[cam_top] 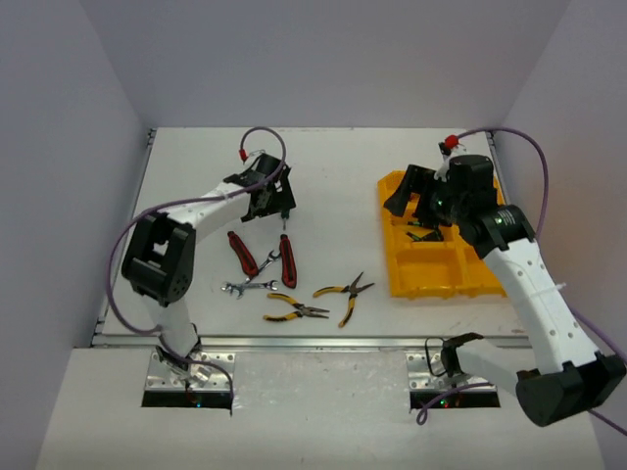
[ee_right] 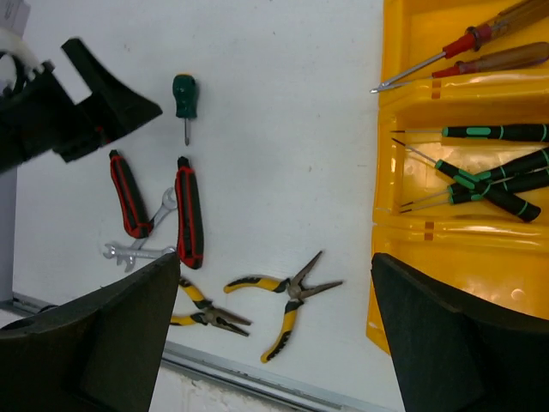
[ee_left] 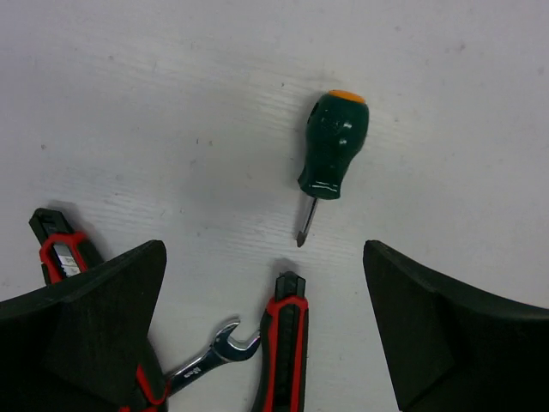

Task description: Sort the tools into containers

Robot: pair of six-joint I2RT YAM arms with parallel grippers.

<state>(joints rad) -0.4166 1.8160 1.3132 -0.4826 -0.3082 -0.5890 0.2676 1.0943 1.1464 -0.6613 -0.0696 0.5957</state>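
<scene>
Hovering well left of the yellow tray point(cam_top: 431, 276), the left gripper point(ee_left: 264, 251) has its jaws spread wide with nothing between them, and a stubby green screwdriver point(ee_left: 333, 146) lies on the white table point(cam_top: 333, 166) just ahead of it. Closer to the table's front edge lie a red-handled cutter point(ee_right: 129, 196) and a second cutter point(ee_right: 190, 215), with two small silver wrenches point(ee_right: 137, 251) between and beside them. Two yellow-handled pliers point(ee_right: 287, 296) rest nearest the tray's left edge, apart from it. Inside the tray, red-collared screwdrivers point(ee_right: 467, 40) share one compartment and green-banded black screwdrivers point(ee_right: 489, 133) the next. Above the tray's far half hangs the right gripper point(ee_right: 276, 262), jaws wide open and empty
</scene>
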